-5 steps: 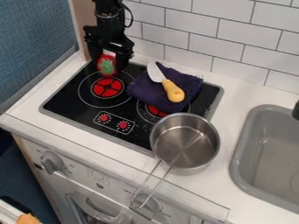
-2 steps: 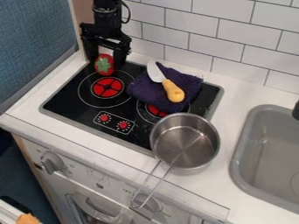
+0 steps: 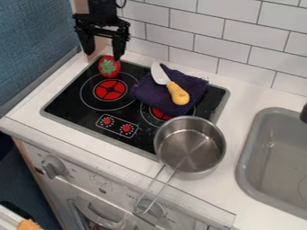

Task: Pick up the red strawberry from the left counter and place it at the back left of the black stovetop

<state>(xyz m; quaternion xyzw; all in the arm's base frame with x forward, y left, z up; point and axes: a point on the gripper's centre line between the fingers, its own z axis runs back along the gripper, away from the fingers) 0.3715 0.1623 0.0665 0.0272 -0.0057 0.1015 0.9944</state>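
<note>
The pincer (image 3: 103, 55) had lifted up and away from the toy strawberry (image 3: 110, 67), its fingers spread apart and released. The strawberry lay on the black stovetop (image 3: 76, 108), beside the burner (image 3: 111, 90) farther from the metal saucepan (image 3: 189, 148).

There is one strawberry (image 3: 109, 67), one knife (image 3: 170, 85), one folded cloth (image 3: 146, 93) and one pot (image 3: 189, 148). The single cooktop (image 3: 75, 110) has two burners (image 3: 110, 90) and two small red dials (image 3: 126, 128); two larger grey knobs (image 3: 54, 167) show below, and one sink (image 3: 242, 173) is on the right.
</note>
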